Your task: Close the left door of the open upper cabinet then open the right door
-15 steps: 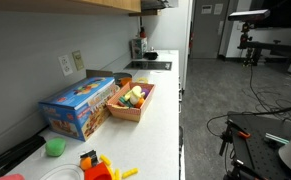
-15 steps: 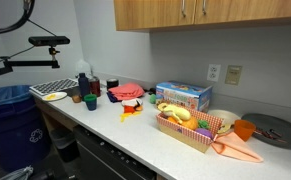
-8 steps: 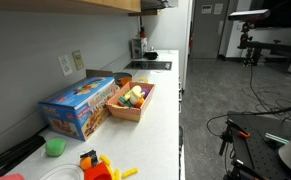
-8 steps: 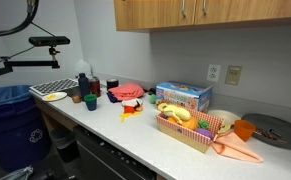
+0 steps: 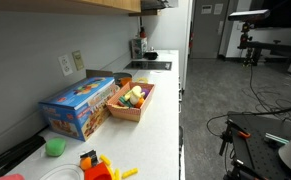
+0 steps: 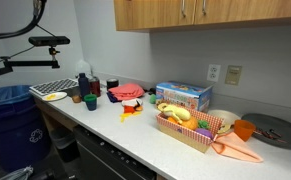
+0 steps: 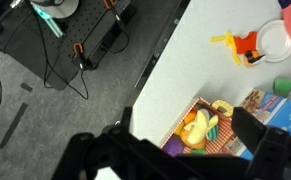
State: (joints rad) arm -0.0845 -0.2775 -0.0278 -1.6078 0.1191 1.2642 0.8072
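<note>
The upper cabinet (image 6: 205,12) of light tan wood hangs above the counter. Its visible doors look shut, with small metal handles (image 6: 191,10). In an exterior view only its underside edge (image 5: 85,4) shows at the top. My gripper (image 7: 180,128) shows only in the wrist view, as two dark fingers spread wide apart with nothing between them. It hangs high above the white countertop (image 7: 175,70), looking down on a basket of toy food (image 7: 197,125). The cabinet is out of the wrist view.
On the white countertop (image 6: 115,135) stand a blue box (image 6: 182,96), the basket of toy food (image 6: 190,128), an orange toy (image 6: 131,105), cups and bottles (image 6: 83,88) and a dish rack (image 6: 47,90). A blue bin (image 6: 5,115) stands beside the counter. Camera stands (image 5: 247,40) stand on the floor.
Almost nothing differs. A black cable at the top corner of an exterior view has shifted slightly sideways.
</note>
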